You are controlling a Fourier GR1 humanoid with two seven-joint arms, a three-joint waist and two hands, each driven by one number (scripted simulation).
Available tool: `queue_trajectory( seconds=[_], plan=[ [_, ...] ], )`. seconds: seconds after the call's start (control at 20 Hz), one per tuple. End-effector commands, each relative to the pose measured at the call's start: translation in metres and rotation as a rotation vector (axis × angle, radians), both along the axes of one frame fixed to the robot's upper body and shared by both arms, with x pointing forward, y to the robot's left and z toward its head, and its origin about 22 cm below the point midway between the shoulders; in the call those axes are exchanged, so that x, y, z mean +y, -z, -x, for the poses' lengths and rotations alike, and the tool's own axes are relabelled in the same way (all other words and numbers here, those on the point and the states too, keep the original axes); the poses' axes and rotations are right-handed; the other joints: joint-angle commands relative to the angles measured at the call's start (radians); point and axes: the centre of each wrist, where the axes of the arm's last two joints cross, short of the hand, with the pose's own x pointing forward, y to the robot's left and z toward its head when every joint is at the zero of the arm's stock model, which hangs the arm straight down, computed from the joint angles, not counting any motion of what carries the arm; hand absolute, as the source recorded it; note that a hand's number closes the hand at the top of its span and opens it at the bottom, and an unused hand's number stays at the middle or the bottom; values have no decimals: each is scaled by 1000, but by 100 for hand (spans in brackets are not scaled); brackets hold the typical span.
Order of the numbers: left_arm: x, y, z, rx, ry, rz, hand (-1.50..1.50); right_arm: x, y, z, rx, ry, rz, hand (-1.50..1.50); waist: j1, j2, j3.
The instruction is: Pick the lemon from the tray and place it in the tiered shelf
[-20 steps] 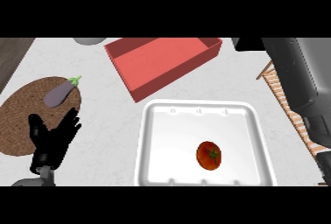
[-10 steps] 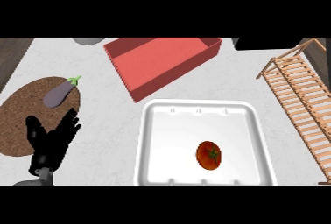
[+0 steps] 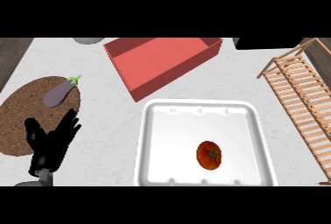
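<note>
Nothing is shifted since half a second ago. Left hand (image 3: 50, 142) rests open at lower left; right hand is unseen. Red fruit (image 3: 209, 155), not lemon-like, lies in white tray (image 3: 155, 144). End stage: right arm has withdrawn from wooden shelf (image 3: 304, 100).

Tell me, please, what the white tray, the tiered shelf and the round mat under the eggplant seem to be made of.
The white tray looks like glossy moulded plastic or foam: smooth, with rounded corners and a raised rim. The tiered shelf seems to be light unpainted wood, built of thin parallel slats. The round mat looks like cork or woven fibre: brown, matte and speckled. The eggplant lies on it.
</note>
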Motion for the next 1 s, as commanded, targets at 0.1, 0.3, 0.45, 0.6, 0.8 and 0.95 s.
queue_trajectory(
  seconds=[0.1,0.3,0.45,0.6,0.8,0.95],
  plan=[
    [-10,4,7,10,4,1,0,-41,-2,28,139,112,-123,150,10,5,-1],
    [0,4,7,13,26,3,0,-62,7,38,140,140,-115,150,29,13,-2],
    [-15,2,-12,32,30,-5,0,-60,19,38,136,173,-104,150,32,17,-2],
    [-5,-10,-23,8,35,-15,0,-88,43,53,142,169,-100,150,29,17,-1],
    [-15,-11,-28,21,27,-16,0,-80,32,60,139,157,-114,150,36,17,-2],
    [-6,-6,-16,12,36,7,0,-98,57,64,148,150,-75,150,40,19,-2]
  ],
)
